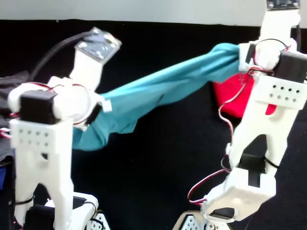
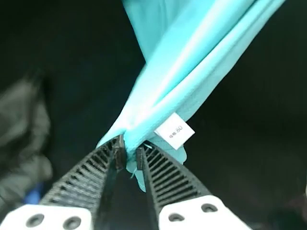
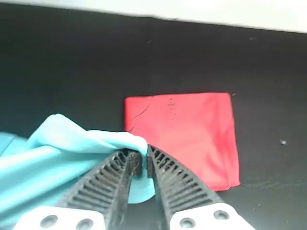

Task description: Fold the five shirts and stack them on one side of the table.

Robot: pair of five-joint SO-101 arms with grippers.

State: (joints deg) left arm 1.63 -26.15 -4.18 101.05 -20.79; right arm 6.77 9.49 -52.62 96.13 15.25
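Up over the black table, the teal shirt hung stretched taut, left gripper clamped on its lower end and right gripper pinching the higher end, long axis running arm to arm. One red shirt lay folded near the right gripper; I judged that one done, the teal shirt not yet folded, dark clothes waiting.

Holding a shirt strung above the desk between left hand on the left and right hand on the right, with a folded shirt flat on the desk behind the right hand and heaped clothes at the left edge.
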